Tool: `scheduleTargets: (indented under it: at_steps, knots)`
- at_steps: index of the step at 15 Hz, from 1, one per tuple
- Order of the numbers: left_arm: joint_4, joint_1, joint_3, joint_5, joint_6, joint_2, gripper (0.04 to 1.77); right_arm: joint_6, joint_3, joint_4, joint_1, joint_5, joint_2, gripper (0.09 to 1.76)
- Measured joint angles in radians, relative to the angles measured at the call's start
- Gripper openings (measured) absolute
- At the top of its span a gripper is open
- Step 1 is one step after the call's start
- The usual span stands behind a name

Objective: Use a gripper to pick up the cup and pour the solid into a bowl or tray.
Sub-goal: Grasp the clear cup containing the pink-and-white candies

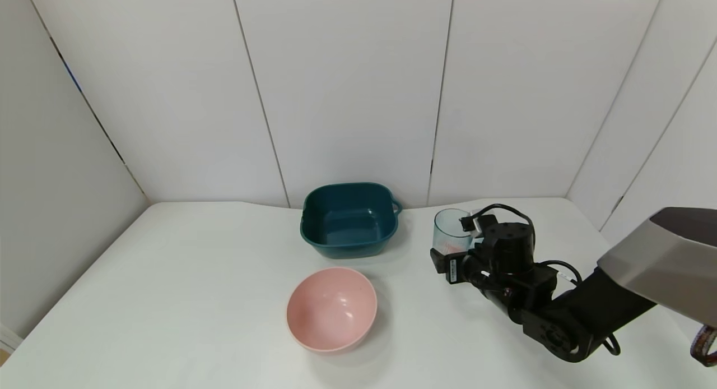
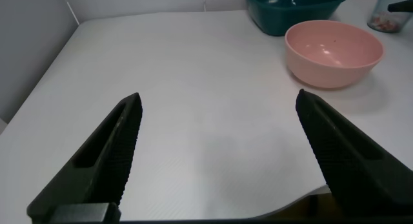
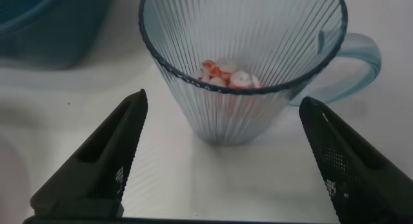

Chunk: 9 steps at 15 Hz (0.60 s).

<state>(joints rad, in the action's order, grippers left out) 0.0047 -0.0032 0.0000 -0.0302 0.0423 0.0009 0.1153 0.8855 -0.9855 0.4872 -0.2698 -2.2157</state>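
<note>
Jaws of the right gripper [image 3: 219, 159] are standing spread wide on either side of the cup [image 3: 242, 62], not touching its ribbed walls. That cup [image 1: 451, 230] is standing upright on the white surface [image 1: 196, 299], to the right of the dark teal tub [image 1: 350, 219], with its loop handle [image 3: 358, 66] sticking out sideways. Orange-red and white pieces [image 3: 227, 74] are lying in its bottom. Nearer the robot, the pink bowl [image 1: 331, 309] is sitting just in front of the tub, well apart from the cup. Back at the surface's near left edge, the left gripper [image 2: 219, 159] is hanging with its jaws spread, holding nothing.
</note>
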Motion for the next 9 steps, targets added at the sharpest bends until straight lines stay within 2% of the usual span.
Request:
scheduleTargets:
  at_steps: [9]
  knots:
    - [0.0,0.0,0.0,0.0,0.0,0.0,1.72,-0.01,0.101,0.003,-0.005,-0.016,-0.068,1.71]
